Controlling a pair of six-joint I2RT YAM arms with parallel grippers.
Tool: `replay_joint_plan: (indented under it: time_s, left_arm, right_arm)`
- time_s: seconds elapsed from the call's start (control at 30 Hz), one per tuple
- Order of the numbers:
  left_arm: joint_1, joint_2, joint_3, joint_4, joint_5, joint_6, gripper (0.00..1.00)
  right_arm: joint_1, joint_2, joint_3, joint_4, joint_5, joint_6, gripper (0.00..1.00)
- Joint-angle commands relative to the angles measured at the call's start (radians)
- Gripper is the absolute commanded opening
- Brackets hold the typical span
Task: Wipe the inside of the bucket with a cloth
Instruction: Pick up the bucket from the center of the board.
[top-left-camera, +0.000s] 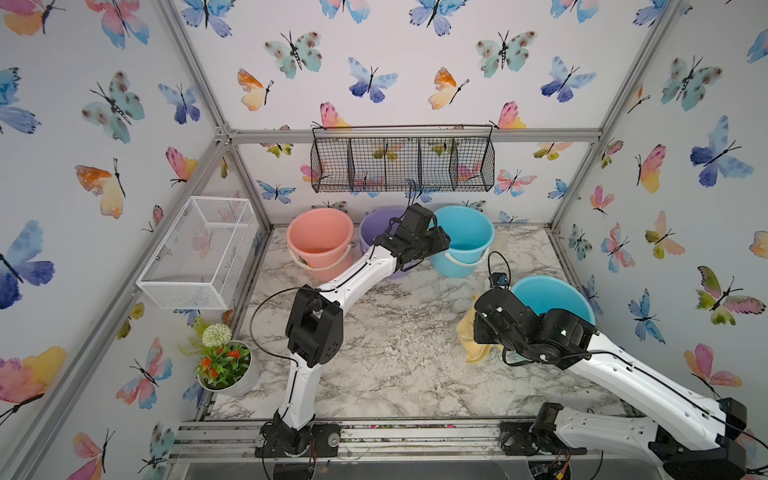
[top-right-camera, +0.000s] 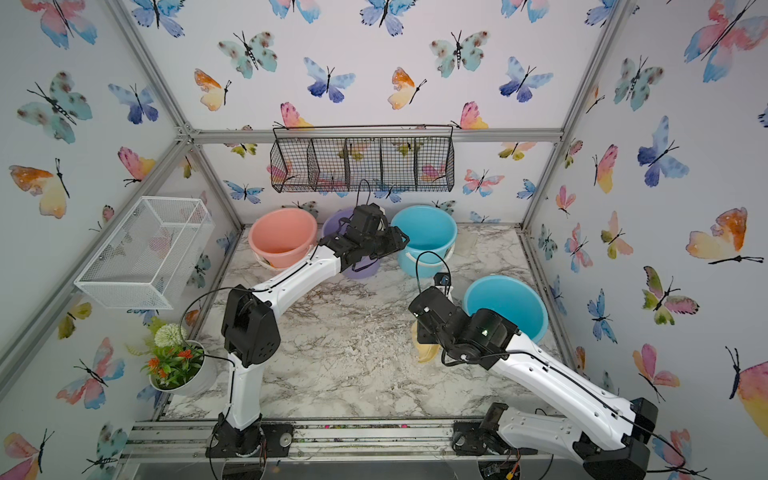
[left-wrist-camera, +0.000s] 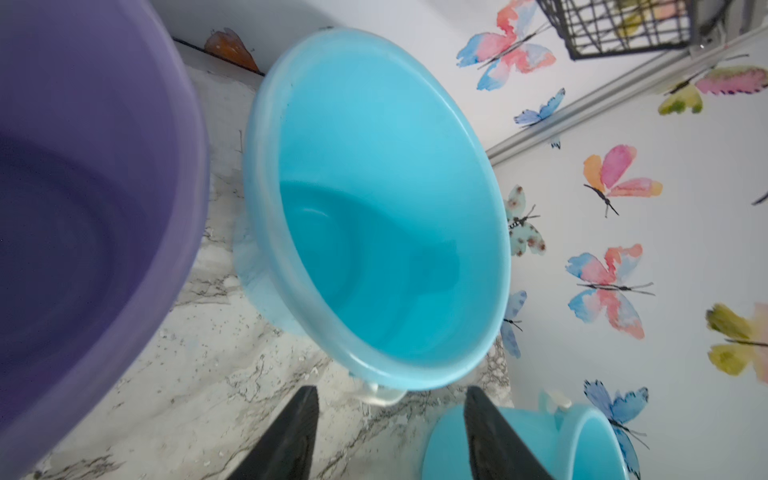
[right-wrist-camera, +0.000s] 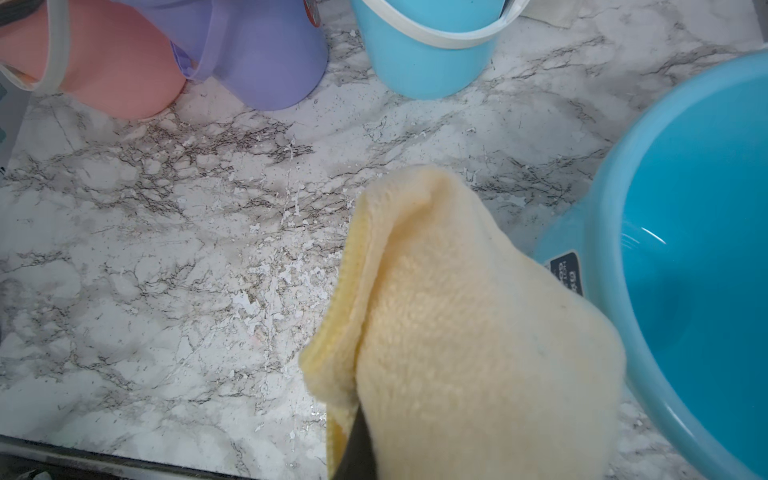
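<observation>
**Butterfly walls, marble surface, one floppy towel beside a bucket**

Marble-look surface (top-left-camera: 395, 365) carries four buckets. A pink bucket (top-left-camera: 320, 237), a purple bucket (top-left-camera: 374, 226) and the far blue bucket (top-left-camera: 467, 235) line the back wall. The near blue bucket (top-left-camera: 552, 297) sits on its own on the robot's right. I'm guessing that's the one to wipe, because the cloth (right-wrist-camera: 478, 324) hangs just beside its outer wall and isn't inside it yet.

The right fingers (right-wrist-camera: 353, 449) are clamped together on the cloth. Only one dark finger shows, and the rest is buried under yellow terry. I can't tell whether the cloth's low end touches the surface.

The left fingers (left-wrist-camera: 291, 436) stand apart with nothing between them, near the far blue bucket's rim and next to the purple one.

Handling-wise, my take is that the towel is light, soft and totally limp. It'll sag, fold over itself and drag rather than push. Best to pinch it on a bunched fold, so a fat wad hangs below the fingertips and the terry meets the plastic before the fingers do. A thin edge grip would probably slip out once it rubs.

The bucket looks like smooth, light plastic. I'd expect it to skid or tip under sideways pressure, so the free fingers steadying its rim wouldn't hurt.
</observation>
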Motion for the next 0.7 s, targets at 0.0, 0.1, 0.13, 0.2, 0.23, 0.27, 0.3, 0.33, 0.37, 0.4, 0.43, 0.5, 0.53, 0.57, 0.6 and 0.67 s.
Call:
replay_joint_plan:
  time_s: [0.0, 0.1, 0.13, 0.2, 0.23, 0.27, 0.3, 0.33, 0.37, 0.4, 0.43, 0.5, 0.53, 0.57, 0.6, 0.67]
  left_arm:
    - [0.005, 0.064, 0.067, -0.06, -0.102, -0.045, 0.58]
    - [0.01, 0.098, 0.083, -0.053, -0.113, -0.068, 0.59]
    - [0.01, 0.109, 0.093, -0.053, -0.115, -0.073, 0.59]
    - [0.014, 0.132, 0.116, -0.052, -0.109, -0.077, 0.56]
    - [0.014, 0.143, 0.128, -0.054, -0.105, -0.076, 0.53]
    - [0.015, 0.152, 0.139, -0.055, -0.104, -0.078, 0.5]
    - [0.015, 0.156, 0.146, -0.053, -0.101, -0.079, 0.48]
    - [0.016, 0.16, 0.152, -0.05, -0.098, -0.081, 0.45]
    - [0.016, 0.162, 0.155, -0.046, -0.098, -0.082, 0.42]
    - [0.016, 0.164, 0.155, -0.042, -0.095, -0.086, 0.39]
    - [0.016, 0.164, 0.154, -0.037, -0.092, -0.087, 0.37]
    - [0.016, 0.167, 0.161, -0.036, -0.084, -0.092, 0.31]
    - [0.016, 0.168, 0.164, -0.036, -0.081, -0.094, 0.29]
    - [0.016, 0.168, 0.166, -0.035, -0.076, -0.098, 0.26]
    - [0.017, 0.166, 0.165, -0.032, -0.072, -0.1, 0.24]
    - [0.018, 0.164, 0.166, -0.026, -0.063, -0.105, 0.19]
  right_arm:
    - [-0.006, -0.012, -0.002, 0.037, -0.022, 0.023, 0.02]
    - [-0.006, -0.01, -0.002, 0.038, -0.029, 0.026, 0.02]
    - [-0.006, -0.011, -0.004, 0.039, -0.032, 0.027, 0.02]
    - [-0.005, -0.013, -0.008, 0.042, -0.033, 0.028, 0.02]
    - [-0.006, -0.014, -0.01, 0.043, -0.034, 0.029, 0.02]
    - [-0.006, -0.013, -0.013, 0.044, -0.035, 0.031, 0.02]
    - [-0.006, -0.016, -0.013, 0.044, -0.036, 0.032, 0.02]
    - [-0.006, -0.016, -0.014, 0.044, -0.038, 0.033, 0.02]
    - [-0.006, -0.016, -0.014, 0.044, -0.038, 0.033, 0.02]
    - [-0.006, -0.019, -0.016, 0.043, -0.038, 0.034, 0.02]
    - [-0.006, -0.018, -0.016, 0.043, -0.037, 0.036, 0.02]
    - [-0.006, -0.021, -0.015, 0.041, -0.036, 0.036, 0.02]
    - [-0.006, -0.021, -0.014, 0.038, -0.035, 0.036, 0.02]
    - [-0.006, -0.021, -0.013, 0.036, -0.033, 0.037, 0.02]
    - [-0.006, -0.024, -0.011, 0.034, -0.032, 0.037, 0.02]
    - [-0.006, -0.024, -0.01, 0.03, -0.029, 0.037, 0.02]
